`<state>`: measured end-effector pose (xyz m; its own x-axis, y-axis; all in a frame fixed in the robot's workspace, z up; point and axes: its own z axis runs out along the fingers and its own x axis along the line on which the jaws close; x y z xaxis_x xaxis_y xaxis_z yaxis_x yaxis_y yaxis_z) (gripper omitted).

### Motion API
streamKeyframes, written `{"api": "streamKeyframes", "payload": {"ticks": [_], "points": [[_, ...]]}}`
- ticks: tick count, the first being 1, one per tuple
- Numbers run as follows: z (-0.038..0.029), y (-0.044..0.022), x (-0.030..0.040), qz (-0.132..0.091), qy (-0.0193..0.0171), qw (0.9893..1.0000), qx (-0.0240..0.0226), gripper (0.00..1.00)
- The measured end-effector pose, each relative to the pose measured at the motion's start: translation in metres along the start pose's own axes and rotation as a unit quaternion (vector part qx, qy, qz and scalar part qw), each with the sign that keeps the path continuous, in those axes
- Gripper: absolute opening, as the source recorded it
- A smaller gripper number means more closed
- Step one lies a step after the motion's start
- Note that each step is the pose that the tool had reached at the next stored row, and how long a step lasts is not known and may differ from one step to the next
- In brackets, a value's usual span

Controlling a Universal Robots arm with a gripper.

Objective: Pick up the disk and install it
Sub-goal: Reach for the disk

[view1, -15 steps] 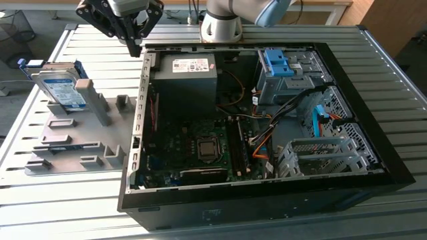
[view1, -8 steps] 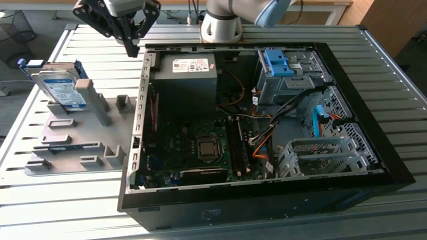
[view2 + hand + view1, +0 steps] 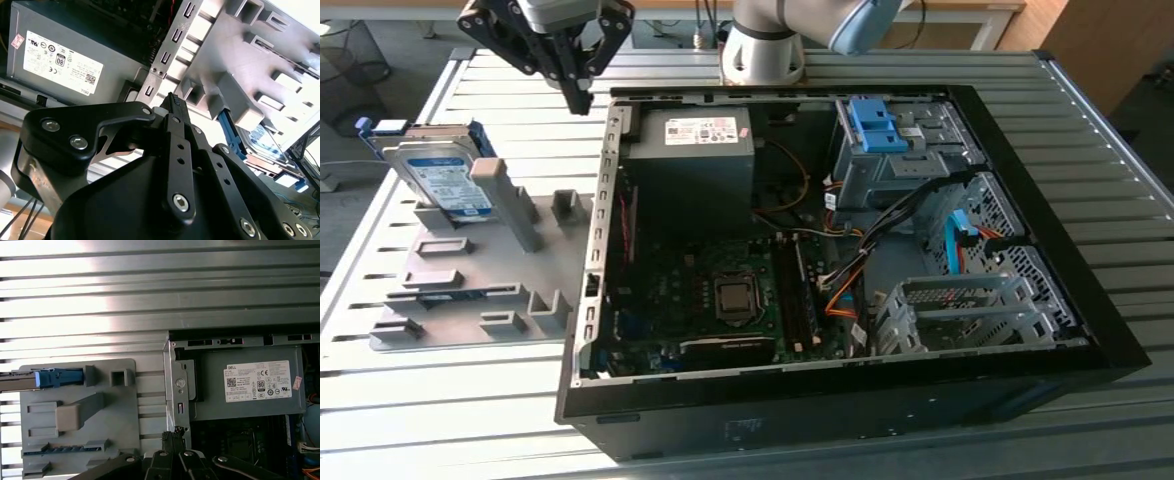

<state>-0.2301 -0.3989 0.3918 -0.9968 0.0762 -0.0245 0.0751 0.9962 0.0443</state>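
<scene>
Upper left of the exterior view: the black gripper hangs above the slatted metal table, over the gap between a grey fixture plate and the open computer case. Its jaws look pressed together, tip to tip, with nothing between them. Both wrist views show the same closed, empty tips.

The disk stands on edge at the exterior view's left, leaning in a slot at the far end of the fixture plate and propped by a grey post. It is well apart from the gripper and untouched. In the first wrist view you see it edge-on, with its blue side rail facing the camera.

Inside the case, a grey power supply sits near the gripper's side. A blue bracket rests in the drive cage at upper right.

Expect the disk to be rigid, fairly heavy for its size, and smooth on its metal faces, so it may slip. It likely dislikes knocks. The free upper edge, across the flat faces and clear of the post, looks like the safest hold.
</scene>
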Motion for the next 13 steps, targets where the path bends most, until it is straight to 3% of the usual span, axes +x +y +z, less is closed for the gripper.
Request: {"api": "streamKeyframes", "payload": {"ticks": [13], "points": [[-0.0001, -0.0007, 0.0086, 0.0, 0.0, 1.0, 0.0, 0.11]]}}
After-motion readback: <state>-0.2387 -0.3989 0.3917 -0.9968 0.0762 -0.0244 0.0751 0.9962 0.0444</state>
